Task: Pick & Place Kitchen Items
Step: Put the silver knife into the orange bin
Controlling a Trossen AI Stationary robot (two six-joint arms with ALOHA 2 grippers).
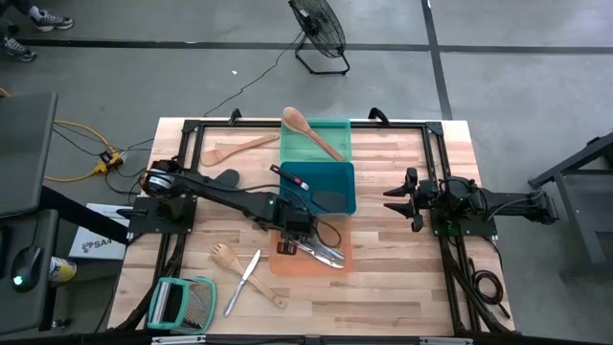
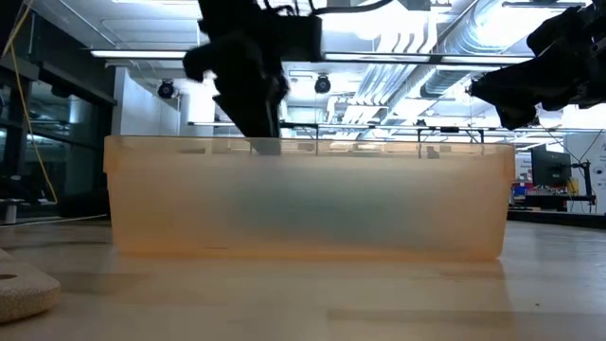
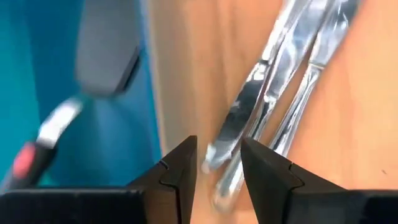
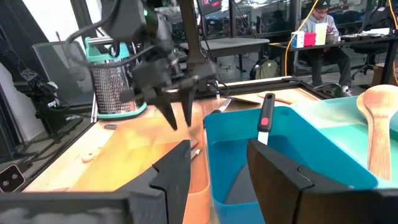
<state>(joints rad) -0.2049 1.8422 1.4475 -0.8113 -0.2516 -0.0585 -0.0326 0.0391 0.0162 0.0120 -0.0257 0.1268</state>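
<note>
My left gripper [image 1: 293, 233] is open and points down into the orange tray [image 1: 287, 266], above the silver metal utensils [image 1: 326, 253] that lie in it. In the left wrist view the gripper [image 3: 217, 168] has one finger on each side of the end of these silver utensils [image 3: 249, 118]; I cannot tell whether it touches them. A black spatula [image 1: 311, 192] lies in the blue tray [image 1: 343, 175], with its handle [image 4: 266, 118] leaning on the rim. A wooden spoon [image 1: 311, 132] lies across the green tray [image 1: 337, 129]. My right gripper [image 1: 391, 198] waits open at the right.
Loose on the table's left are a wooden spatula [image 1: 235, 150], a black utensil [image 1: 225, 179], a wooden fork [image 1: 225, 257] and a silver knife [image 1: 244, 280]. A grater [image 1: 182, 302] lies at the near left corner.
</note>
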